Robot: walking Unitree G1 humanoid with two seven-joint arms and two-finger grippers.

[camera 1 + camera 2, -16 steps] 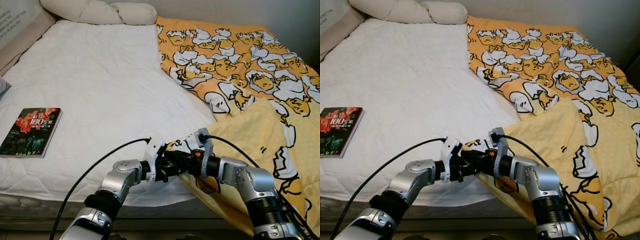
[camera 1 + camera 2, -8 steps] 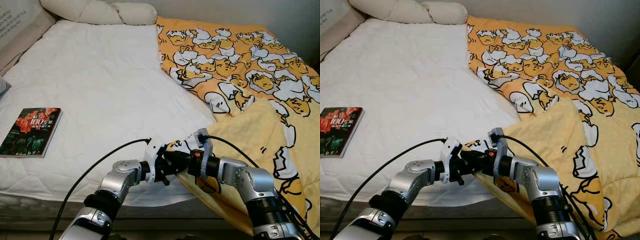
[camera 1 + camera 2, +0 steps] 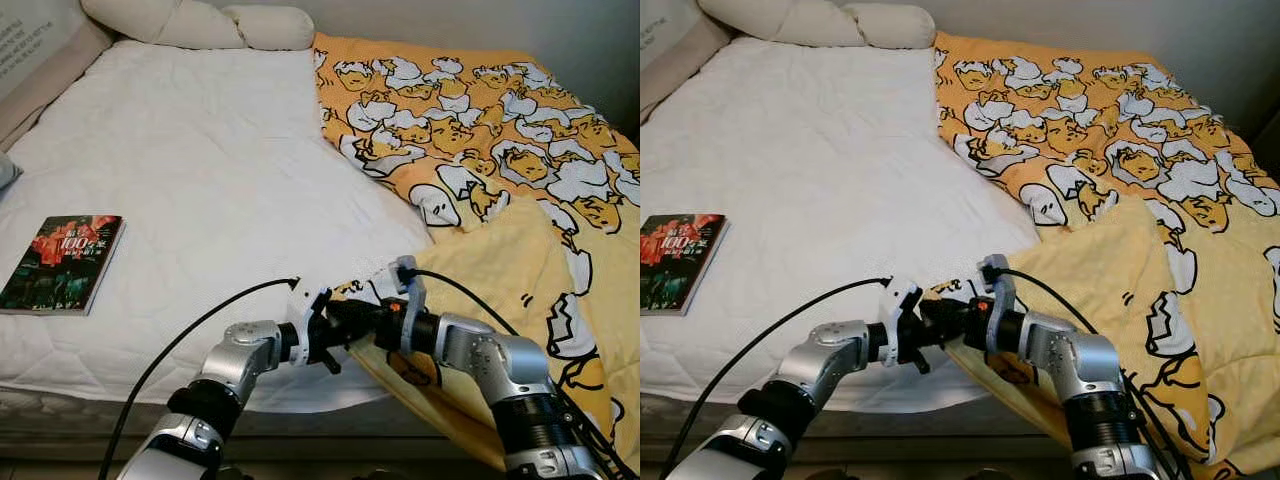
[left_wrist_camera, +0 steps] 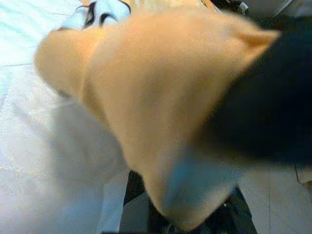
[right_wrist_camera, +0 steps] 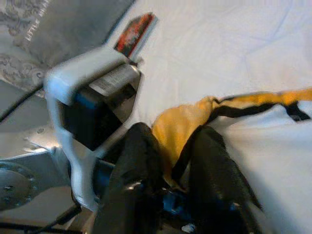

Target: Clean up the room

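Note:
A yellow blanket (image 3: 480,150) printed with egg cartoons covers the right half of the bed, its yellow part at the front right printed with them too. Its corner (image 3: 352,292) lies near the bed's front edge, where both grippers meet. My right gripper (image 3: 352,322) comes in from the right and is shut on that corner; in the right wrist view yellow cloth (image 5: 178,129) sits pinched between its black fingers (image 5: 134,180). My left gripper (image 3: 330,340) faces it from the left, pressed close to the same corner, which shows as blurred yellow cloth (image 4: 146,97) in the left wrist view.
A book (image 3: 62,263) with a dark red cover lies on the white sheet (image 3: 200,170) at the left. Cream pillows (image 3: 200,22) sit at the head of the bed, with a grey cushion (image 3: 30,50) at the far left. The mattress's front edge is just under the grippers.
The left gripper has turned slightly at the blanket corner. The right gripper keeps its hold in the same place.

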